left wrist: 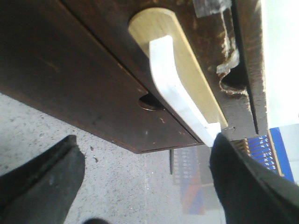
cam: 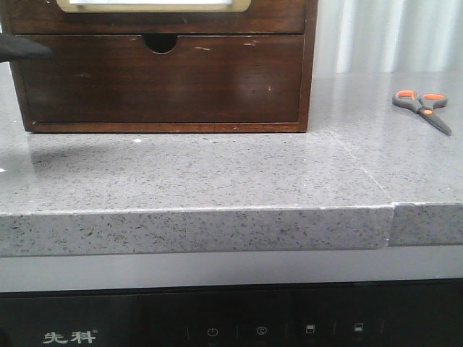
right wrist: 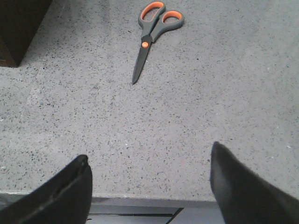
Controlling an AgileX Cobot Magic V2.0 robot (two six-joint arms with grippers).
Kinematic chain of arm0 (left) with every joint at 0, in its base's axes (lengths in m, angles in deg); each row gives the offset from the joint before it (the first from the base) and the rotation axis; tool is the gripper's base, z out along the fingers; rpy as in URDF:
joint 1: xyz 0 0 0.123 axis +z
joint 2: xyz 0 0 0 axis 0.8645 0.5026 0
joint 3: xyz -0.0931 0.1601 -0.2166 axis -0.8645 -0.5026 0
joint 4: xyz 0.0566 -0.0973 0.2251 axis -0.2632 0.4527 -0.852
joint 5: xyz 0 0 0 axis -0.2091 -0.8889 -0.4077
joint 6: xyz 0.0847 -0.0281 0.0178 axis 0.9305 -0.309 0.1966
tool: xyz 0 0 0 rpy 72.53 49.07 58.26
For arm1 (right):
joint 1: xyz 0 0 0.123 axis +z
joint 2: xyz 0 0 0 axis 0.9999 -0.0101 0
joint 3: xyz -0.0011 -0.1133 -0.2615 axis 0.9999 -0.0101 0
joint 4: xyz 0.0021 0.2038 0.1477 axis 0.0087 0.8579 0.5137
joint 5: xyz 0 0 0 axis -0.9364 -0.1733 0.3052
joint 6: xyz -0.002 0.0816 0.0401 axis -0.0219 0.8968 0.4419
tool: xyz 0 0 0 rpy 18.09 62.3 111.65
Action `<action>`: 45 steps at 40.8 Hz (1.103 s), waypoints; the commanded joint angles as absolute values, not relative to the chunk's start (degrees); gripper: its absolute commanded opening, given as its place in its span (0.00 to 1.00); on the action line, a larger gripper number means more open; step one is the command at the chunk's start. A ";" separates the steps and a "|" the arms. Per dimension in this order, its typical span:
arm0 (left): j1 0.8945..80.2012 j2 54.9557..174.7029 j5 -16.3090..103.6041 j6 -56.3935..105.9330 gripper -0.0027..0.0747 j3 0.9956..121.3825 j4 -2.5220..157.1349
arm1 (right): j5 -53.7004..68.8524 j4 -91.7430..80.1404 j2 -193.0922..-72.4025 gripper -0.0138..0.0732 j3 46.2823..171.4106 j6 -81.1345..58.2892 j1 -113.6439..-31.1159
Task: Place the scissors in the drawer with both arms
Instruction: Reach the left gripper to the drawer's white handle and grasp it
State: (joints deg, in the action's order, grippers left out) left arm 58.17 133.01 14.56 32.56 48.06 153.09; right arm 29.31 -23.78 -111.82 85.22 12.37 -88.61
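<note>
The scissors (cam: pixel 423 107) lie flat and closed on the grey speckled desk (cam: pixel 217 173), well to the right of the wooden cabinet (cam: pixel 163 72), with their orange-and-grey loop handles toward the back and the dark blades pointing toward the front right. Nothing touches them. In the right wrist view the scissors (right wrist: pixel 152 35) sit alone on the stone, well ahead of the right gripper (right wrist: pixel 149 186), whose two dark fingers (right wrist: pixel 243 186) stand wide apart and hold nothing, hovering over the near edge of the desk.

The drawer (cam: pixel 155 18) is the upper one in the cabinet, only its lower part showing at the top of the front view, with the tan frame and white panel on its face. It looks closed, flush with the cabinet front. Below it is the plain dark drawer (cam: pixel 159 83) with a half-round notch (cam: pixel 160 42).

The left gripper (left wrist: pixel 145 182) is close in front of the cabinet, its fingers (left wrist: pixel 44 186) spread apart and empty. One fingertip is just beside the end of the white panel (left wrist: pixel 180 93); whether they touch cannot be told. In the front view only a dark tip of the left gripper (cam: pixel 25 48) shows at the left edge.
</note>
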 commanded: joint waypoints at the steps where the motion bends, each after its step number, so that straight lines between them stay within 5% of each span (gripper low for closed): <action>1: 57.78 134.22 10.12 32.83 0.74 51.85 157.71 | 25.76 -24.74 -112.14 0.79 87.05 11.84 -88.73; 17: 57.78 141.59 7.73 32.72 0.50 60.55 157.71 | 25.83 -24.74 -112.14 0.79 87.05 11.84 -88.73; 29: 57.78 143.04 8.05 32.72 0.46 61.77 157.71 | 25.83 -24.74 -112.14 0.79 87.05 11.84 -88.73; 40: 57.78 143.06 4.59 32.72 0.14 61.77 157.71 | 26.05 -24.74 -112.14 0.79 87.05 11.84 -88.73; 45: 57.78 142.59 4.83 32.98 0.09 61.51 157.71 | 26.05 -24.74 -112.14 0.79 87.05 11.84 -88.73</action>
State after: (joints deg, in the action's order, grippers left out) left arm 58.17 145.06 8.70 29.87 59.77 154.53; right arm 29.42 -23.78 -111.82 85.22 12.37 -88.61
